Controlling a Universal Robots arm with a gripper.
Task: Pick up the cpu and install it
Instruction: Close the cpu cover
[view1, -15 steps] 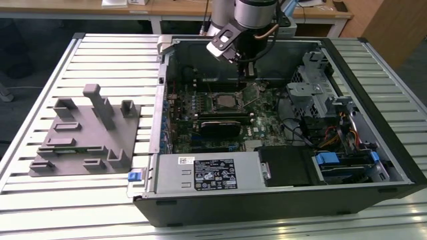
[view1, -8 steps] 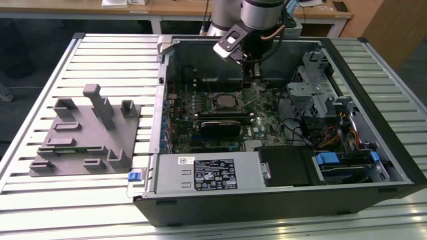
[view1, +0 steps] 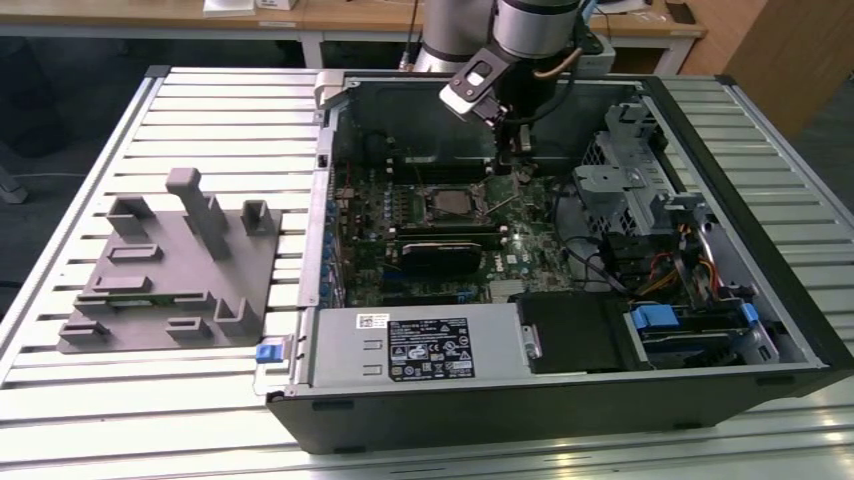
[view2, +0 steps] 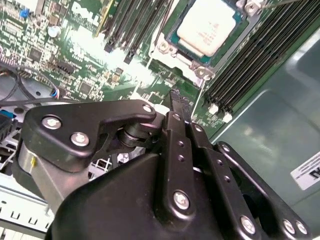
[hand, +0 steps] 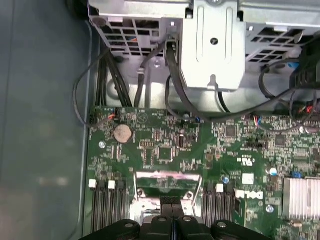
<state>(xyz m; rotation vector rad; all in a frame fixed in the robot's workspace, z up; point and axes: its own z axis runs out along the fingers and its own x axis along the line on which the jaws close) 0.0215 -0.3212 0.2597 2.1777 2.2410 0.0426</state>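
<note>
- At the near edge of the open computer case (view1: 747, 250), the grey power supply box (view1: 414, 345) with a white label lies flat, well apart from the work. On the exterior view's left, a grey fixture (view1: 174, 270) sits outside the case on the slatted table (view1: 227, 110).
- Farther in, on the motherboard (view1: 527, 240), the cpu (view2: 209, 26) lies flat with its pale top up. It sits inside the metal-framed socket (view2: 161, 46), between two banks of memory slots (view2: 250, 55). I judge it to be already seated there.
- The gripper (view2: 176, 96) hangs just beside the socket's corner and is not touching the chip. Its fingers are pressed together with nothing between them.
- In the exterior view the gripper (view1: 514, 172) stands at the socket's far right side. From the fingertips, the cpu therefore lies towards the exterior view's left and a little nearer.
- The chip is square and has no long axis. Its edges run parallel to the memory slots.
- Towards the exterior view's right, the metal drive cage (view1: 627, 170) rises close beside the arm.
</note>
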